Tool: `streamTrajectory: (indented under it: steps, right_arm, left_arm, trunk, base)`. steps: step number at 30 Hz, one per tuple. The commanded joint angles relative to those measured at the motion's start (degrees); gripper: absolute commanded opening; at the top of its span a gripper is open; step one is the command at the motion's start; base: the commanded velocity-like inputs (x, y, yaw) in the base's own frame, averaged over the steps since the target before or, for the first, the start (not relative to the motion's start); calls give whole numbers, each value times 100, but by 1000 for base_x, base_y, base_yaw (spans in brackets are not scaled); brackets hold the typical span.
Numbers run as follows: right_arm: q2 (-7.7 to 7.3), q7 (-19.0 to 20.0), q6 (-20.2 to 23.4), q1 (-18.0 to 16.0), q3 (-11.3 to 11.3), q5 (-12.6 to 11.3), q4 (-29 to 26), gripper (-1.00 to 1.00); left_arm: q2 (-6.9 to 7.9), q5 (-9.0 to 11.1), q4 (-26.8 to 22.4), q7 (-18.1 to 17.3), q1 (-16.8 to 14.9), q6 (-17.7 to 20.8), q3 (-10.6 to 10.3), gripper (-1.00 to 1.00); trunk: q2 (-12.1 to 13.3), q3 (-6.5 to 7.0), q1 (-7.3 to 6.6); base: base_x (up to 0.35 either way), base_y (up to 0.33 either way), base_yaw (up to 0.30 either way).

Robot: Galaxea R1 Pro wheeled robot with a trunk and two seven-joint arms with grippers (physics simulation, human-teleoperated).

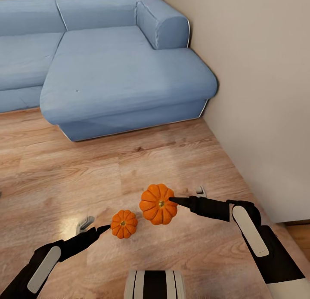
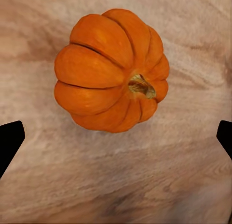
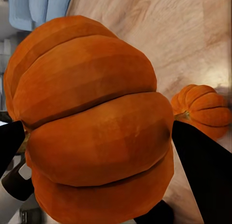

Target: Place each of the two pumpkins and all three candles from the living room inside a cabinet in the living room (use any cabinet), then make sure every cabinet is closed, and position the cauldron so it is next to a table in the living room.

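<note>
I am holding the larger pumpkin (image 1: 158,204) in the right gripper (image 1: 172,201), lifted above the wood floor (image 1: 86,161); in the right wrist view its ribbed body (image 3: 92,132) is sitting between the two dark fingertips (image 3: 205,171), which are pressing on either side. Its stem is facing up toward my head camera, so its axis is running roughly vertical. The smaller pumpkin (image 1: 124,223) is lying on the floor just off the tip of the left gripper (image 1: 103,228), stem also turned upward. In the left wrist view I am seeing that pumpkin (image 2: 111,71) beyond the spread fingertips (image 2: 9,139), untouched, so that claw is standing open. A blue sofa (image 1: 107,62) is sitting behind, against the wall (image 1: 258,97). I am reading no writing anywhere.
</note>
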Motion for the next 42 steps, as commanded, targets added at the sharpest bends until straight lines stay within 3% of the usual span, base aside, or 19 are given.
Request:
streamTrajectory:
  steps: [1,15,21,29,42]
  right_arm:
    - [-3,44,12,-4,2,19,2,-100]
    - [-3,20,12,-4,2,19,0,-100]
    - [-3,19,12,-2,2,19,-1,-100]
    - [-3,19,12,-4,2,19,-1,-100]
    - [-3,19,12,-4,2,19,-1,-100]
  left_arm:
    - [5,30,-1,-15,-2,22,-5,100]
    - [15,31,-4,-77,-2,22,-3,100]
    - [10,31,12,-78,5,22,192,100]
    - [7,26,19,-195,7,22,223,100]
    - [6,8,35,-260,7,22,232,100]
  trunk:
    - [-3,-26,1]
    - [-19,-292,32]
    - [-27,-425,48]
    - [-34,-536,61]
    - [-34,-536,61]
  base:
    - [0,0,0]
    - [0,0,0]
    - [0,0,0]
    - [0,0,0]
    - [49,-39,0]
